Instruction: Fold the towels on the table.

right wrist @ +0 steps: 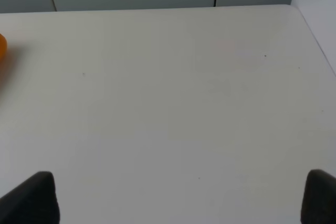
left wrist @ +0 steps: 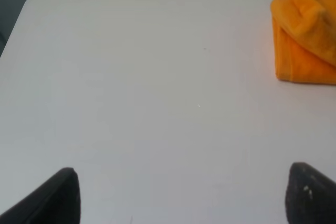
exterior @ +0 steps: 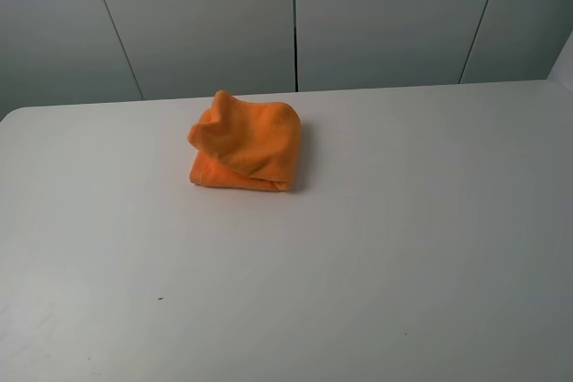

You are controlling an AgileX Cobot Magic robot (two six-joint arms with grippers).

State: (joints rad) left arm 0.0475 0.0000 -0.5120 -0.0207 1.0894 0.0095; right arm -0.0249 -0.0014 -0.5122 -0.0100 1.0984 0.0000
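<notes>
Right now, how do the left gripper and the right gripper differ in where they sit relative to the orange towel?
The left gripper sees most of the towel ahead; the right gripper catches only its orange edge. The left faces the table's left corner, the right its right corner. Both are open, empty, off the towel.

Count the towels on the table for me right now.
1. One orange towel, loosely folded in a bundle, lies on the white table, toward its far edge, left of centre. No other is visible.

Towel on the table, both grippers well back from it.
I see the towel (exterior: 245, 143) lying folded on the table (exterior: 403, 248), left of centre, towards the far edge; my left gripper (left wrist: 181, 195) and right gripper (right wrist: 181, 198) hang over bare tabletop, nearer me.
</notes>
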